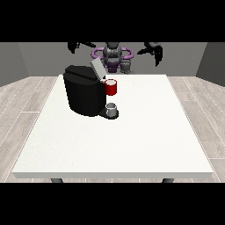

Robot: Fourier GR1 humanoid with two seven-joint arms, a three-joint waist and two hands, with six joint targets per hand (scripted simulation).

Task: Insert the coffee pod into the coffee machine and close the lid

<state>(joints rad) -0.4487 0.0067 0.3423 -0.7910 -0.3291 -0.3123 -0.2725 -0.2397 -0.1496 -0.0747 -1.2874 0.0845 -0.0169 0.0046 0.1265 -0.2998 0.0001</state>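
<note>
Coffee machine [83, 94] sits on the worktop [132, 140], toward the view's left and the robot's side. Its lid [97, 69] is tilted up, open. A red thing at the machine [111, 87] shows at the front, just under the lid. A small grey thing [112, 109] stands on the machine's base plate below it; it may be the coffee pod, but I cannot tell for certain.

Both hands are raised above the far edge of the worktop, well apart from the machine: the hand at the view's left [75, 45], the hand at the view's right [154, 49]. Neither holds anything visible; finger posture cannot be told.

Judged progress: lid not yet closed, no grasp made. Pick-up, insertion and closing all appear left to do.
</note>
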